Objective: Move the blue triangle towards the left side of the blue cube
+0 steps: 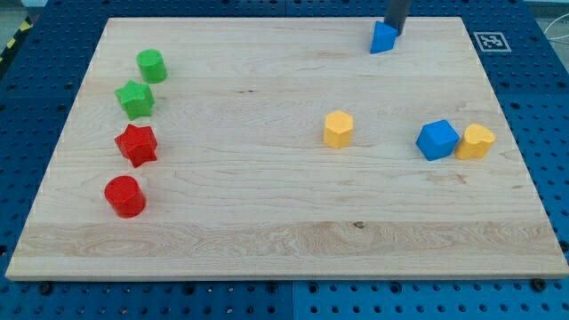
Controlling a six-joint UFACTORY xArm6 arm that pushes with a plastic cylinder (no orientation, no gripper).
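Note:
The blue triangle (383, 38) lies near the view's top edge of the wooden board, right of centre. My tip (394, 29) comes down from the top edge and touches the triangle's upper right side. The blue cube (437, 140) sits lower down at the view's right, well below the triangle. A yellow heart-shaped block (476, 141) touches the cube's right side.
A yellow hexagonal block (339, 129) lies left of the blue cube. At the view's left stand a green cylinder (150, 66), a green star (135, 99), a red star (136, 145) and a red cylinder (124, 196). The board's edge (284, 274) borders a blue perforated table.

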